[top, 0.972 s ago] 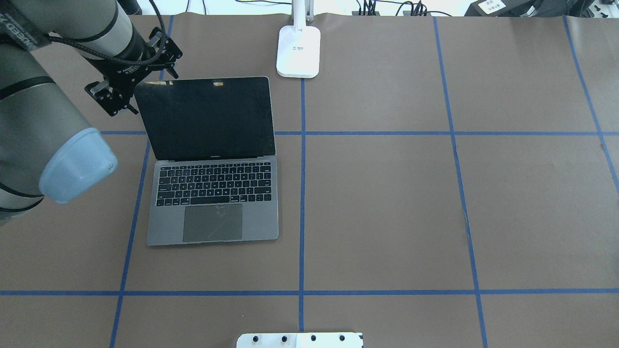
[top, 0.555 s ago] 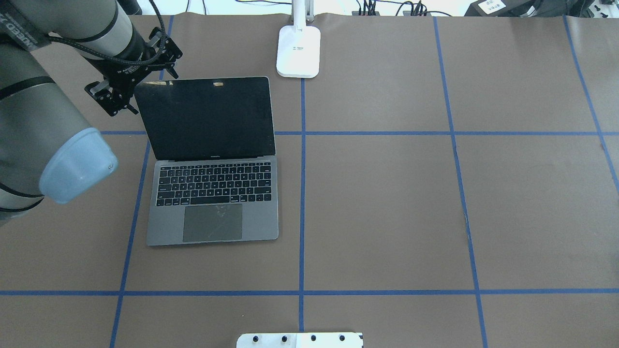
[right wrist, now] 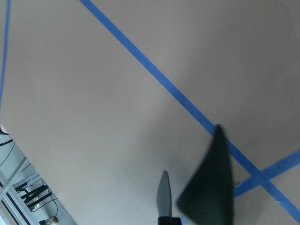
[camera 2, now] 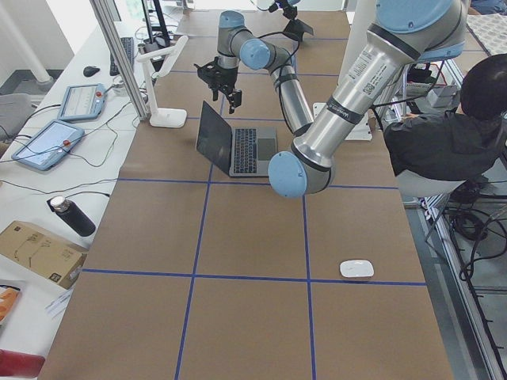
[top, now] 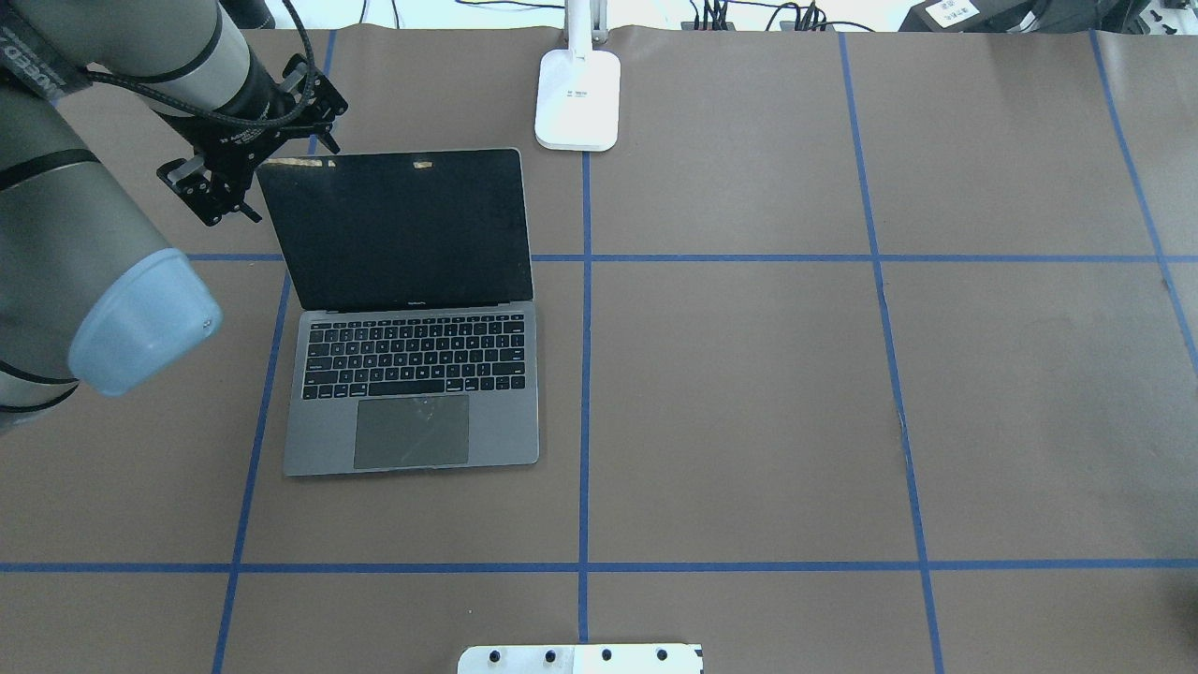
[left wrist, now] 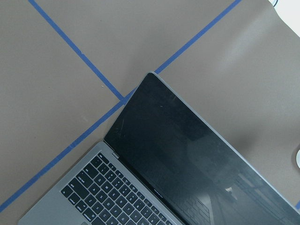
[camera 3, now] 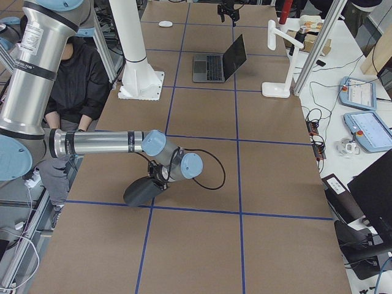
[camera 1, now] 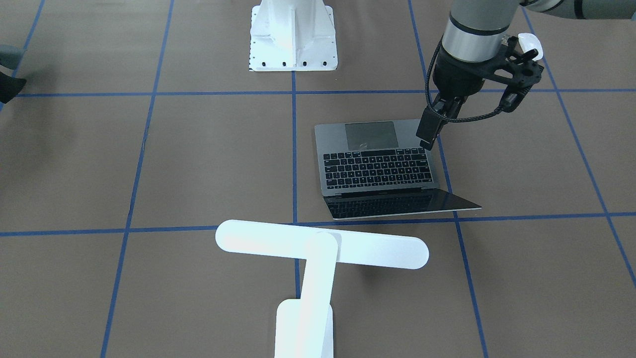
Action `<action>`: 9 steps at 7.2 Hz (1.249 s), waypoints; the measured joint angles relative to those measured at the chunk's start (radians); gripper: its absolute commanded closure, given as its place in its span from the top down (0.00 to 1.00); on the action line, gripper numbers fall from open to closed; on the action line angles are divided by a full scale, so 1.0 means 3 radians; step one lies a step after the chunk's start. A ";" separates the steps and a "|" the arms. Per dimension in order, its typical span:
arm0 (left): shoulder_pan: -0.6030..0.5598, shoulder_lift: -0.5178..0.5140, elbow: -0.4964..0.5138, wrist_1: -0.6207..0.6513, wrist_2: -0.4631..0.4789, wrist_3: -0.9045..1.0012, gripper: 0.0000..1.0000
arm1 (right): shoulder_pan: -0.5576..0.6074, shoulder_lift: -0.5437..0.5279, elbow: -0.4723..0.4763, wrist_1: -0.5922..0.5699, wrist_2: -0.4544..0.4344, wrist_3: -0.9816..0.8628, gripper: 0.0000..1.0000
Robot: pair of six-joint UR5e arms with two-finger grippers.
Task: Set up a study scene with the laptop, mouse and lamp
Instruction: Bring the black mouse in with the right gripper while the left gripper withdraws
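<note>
The laptop (top: 412, 374) lies open left of the table's middle, its dark screen leaning back; it also shows in the front-facing view (camera 1: 377, 166). My left gripper (camera 1: 427, 141) hangs just above and beside the lid's far left corner, apart from it. It looks open and empty, and no fingers show in its wrist view. The lamp (camera 1: 322, 251) stands behind the laptop, with its base (top: 577, 98) at the far edge. The mouse (camera 2: 356, 268) lies alone near the robot's left table end. My right gripper (camera 3: 128, 197) is moving up above the paper at the right end, shut on a thin dark grey, cloth-like piece.
The robot's white bolted pedestal (camera 1: 293, 35) stands at the near edge. Blue tape lines (top: 585, 393) cross the brown paper. A seated person (camera 2: 451, 142) is behind the robot. Tablets and cables (camera 2: 47, 142) lie beyond the far edge.
My left gripper has hardly moved. The laptop and the lamp have not moved, but the right arm has moved sideways and up.
</note>
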 measured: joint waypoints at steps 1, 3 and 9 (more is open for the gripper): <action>-0.0002 0.0024 -0.0098 0.0122 0.0001 0.0118 1.00 | 0.0040 0.0111 0.0099 -0.0230 0.0082 0.0009 0.00; -0.0010 0.0231 -0.0395 0.0310 -0.0001 0.0587 1.00 | 0.0120 0.0195 0.0294 -0.0406 0.0254 0.0252 0.00; -0.0041 0.1114 -0.0787 0.0337 -0.0017 0.2169 1.00 | -0.0077 0.0936 0.0786 -0.0310 0.0659 0.2141 0.00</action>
